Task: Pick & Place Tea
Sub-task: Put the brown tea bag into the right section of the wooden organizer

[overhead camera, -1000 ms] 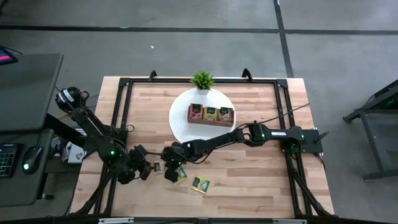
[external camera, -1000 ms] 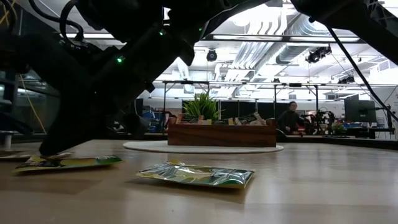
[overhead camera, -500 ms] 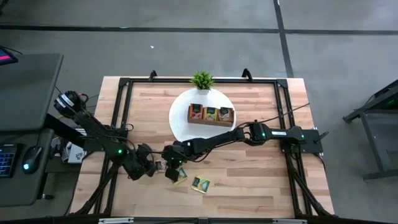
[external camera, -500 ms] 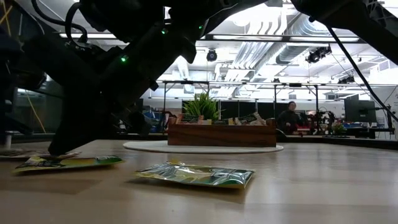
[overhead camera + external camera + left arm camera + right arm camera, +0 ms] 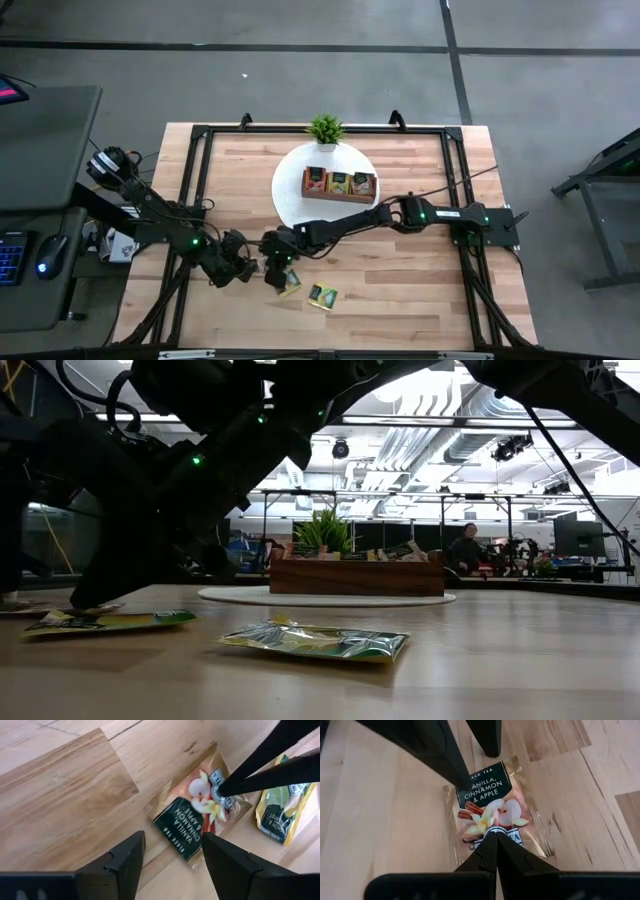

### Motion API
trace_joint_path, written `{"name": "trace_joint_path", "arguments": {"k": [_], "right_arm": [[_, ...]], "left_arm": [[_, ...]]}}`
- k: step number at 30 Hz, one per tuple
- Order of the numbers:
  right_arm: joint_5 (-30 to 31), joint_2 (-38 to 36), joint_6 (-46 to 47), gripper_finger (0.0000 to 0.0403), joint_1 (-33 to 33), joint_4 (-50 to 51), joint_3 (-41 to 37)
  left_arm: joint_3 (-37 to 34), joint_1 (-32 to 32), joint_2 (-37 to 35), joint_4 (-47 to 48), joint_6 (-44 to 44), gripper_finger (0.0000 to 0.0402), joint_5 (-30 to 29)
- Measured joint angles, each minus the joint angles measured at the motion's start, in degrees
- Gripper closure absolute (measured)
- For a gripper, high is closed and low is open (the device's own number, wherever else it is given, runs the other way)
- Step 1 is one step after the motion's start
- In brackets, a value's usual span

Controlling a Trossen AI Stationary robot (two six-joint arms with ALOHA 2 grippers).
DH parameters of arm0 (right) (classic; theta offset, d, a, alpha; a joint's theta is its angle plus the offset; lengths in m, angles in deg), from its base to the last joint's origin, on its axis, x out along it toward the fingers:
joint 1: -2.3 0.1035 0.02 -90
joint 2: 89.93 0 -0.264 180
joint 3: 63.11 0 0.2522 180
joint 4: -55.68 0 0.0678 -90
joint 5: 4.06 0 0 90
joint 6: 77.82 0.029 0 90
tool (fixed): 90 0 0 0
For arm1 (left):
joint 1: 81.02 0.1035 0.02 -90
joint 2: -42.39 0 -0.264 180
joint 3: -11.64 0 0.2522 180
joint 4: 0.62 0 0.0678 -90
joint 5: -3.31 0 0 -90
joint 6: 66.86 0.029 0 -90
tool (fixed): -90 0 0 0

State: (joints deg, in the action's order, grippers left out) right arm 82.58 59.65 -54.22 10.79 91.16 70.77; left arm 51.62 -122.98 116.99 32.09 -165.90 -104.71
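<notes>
Near the table's (image 5: 420, 290) front edge, the right gripper (image 5: 491, 839), clenched, presses its tips on a sachet (image 5: 492, 815). The left gripper (image 5: 172, 851) hovers beside it, jaws spread, grasping nothing

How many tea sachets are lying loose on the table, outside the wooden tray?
3: a pink vanilla-apple sachet where the arms meet, a green-yellow sachet right beside it, and another green sachet farther right. The arms may hide more.

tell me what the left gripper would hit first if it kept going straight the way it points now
Probably the flat pink vanilla, cinnamon and apple tea sachet on the wooden table. The open left gripper points at its dark label end. The shut right gripper presses the sachet's far end; depth is uncertain.
</notes>
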Motion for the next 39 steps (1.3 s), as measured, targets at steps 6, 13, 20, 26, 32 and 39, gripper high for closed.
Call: {"name": "trace_joint_path", "arguments": {"k": [6, 13, 20, 26, 32, 39], "right_arm": [[-1.33, 0.07, 0.00, 0.0403, -0.59, -2.45, -0.03], [-3.29, 0.15, 1.42, 0.0403, -1.20, -5.11, -0.12], [-3.63, 0.20, 1.46, 0.0403, -1.37, -5.49, -0.11], [-3.95, 0.20, 1.81, 0.0403, -1.39, -5.21, -0.07], [-4.27, 0.20, 1.90, 0.0403, -1.44, -5.70, -0.07], [-4.49, 0.23, 1.90, 0.0403, -1.50, -6.15, -0.07]], "left_arm": [[-0.04, 0.45, 0.58, -0.73, 0.26, 0.0199, -0.32], [-0.04, 0.71, 3.05, -3.65, 0.45, 0.0199, -1.56], [-0.09, 0.75, 3.40, -4.64, 0.53, 0.0199, -1.79], [-0.13, 0.75, 3.40, -4.57, 0.82, 0.0207, -1.79], [-0.20, 0.75, 3.46, -3.95, 1.37, 0.0252, -1.73], [-0.24, 0.75, 3.51, -1.98, 1.38, 0.0352, -1.40]]}}
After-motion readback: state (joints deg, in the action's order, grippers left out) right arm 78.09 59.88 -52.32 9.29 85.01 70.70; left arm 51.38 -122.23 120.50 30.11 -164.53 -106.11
